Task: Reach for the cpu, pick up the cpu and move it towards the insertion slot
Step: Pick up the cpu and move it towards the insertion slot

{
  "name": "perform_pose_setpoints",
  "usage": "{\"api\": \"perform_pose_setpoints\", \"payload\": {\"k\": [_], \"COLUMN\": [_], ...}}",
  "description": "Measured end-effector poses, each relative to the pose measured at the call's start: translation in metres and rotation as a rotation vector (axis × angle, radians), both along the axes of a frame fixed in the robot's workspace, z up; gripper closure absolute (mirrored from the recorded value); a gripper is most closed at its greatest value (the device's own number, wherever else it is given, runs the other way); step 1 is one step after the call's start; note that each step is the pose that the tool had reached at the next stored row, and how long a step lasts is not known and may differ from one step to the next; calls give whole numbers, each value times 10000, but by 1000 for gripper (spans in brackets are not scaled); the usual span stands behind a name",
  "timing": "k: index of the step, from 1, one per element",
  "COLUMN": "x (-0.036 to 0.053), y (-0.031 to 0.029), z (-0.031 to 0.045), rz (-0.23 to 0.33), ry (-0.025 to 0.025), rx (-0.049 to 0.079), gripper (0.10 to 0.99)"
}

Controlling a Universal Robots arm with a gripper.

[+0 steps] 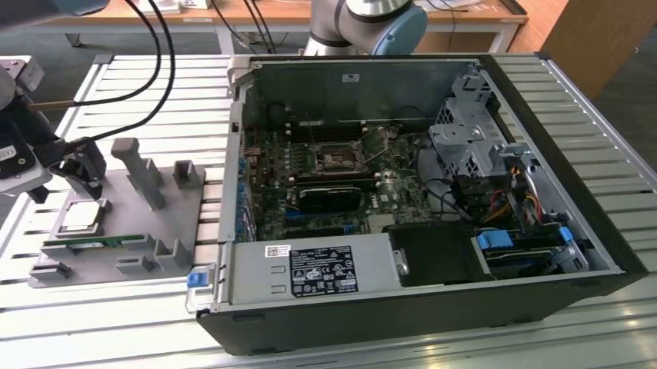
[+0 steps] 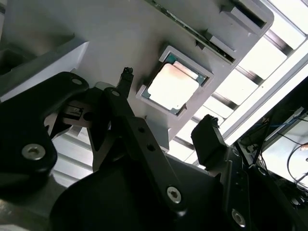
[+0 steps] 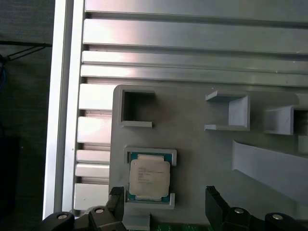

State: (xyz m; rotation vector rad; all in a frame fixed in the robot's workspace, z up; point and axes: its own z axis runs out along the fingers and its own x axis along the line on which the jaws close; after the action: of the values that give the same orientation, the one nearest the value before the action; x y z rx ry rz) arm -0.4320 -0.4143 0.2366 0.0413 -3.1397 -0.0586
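Right now the gripper [image 3: 164, 194] hangs over the tray [image 3: 202, 154], fingers [image 3: 214, 202] spread apart and empty, with the cpu [image 3: 149, 175] lying flat in its recess between them.

The gripper [image 1: 64, 191] hovers over the cpu [image 1: 82, 217]; the cpu lies in a grey tray [image 1: 154, 231]. The insertion slot [image 1: 337, 160] sits well apart, toward the exterior view's right.
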Motion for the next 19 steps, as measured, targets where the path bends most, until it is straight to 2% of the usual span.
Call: {"api": "perform_pose_setpoints", "payload": {"k": [6, 15, 19], "x": [-40, -42, -43], "y": [-1, -1, -1], "z": [-101, -185, -244], "rz": [2, 1, 1], "ry": [0, 3, 2], "rx": [1, 0, 0], "gripper": [322, 322, 322]}}
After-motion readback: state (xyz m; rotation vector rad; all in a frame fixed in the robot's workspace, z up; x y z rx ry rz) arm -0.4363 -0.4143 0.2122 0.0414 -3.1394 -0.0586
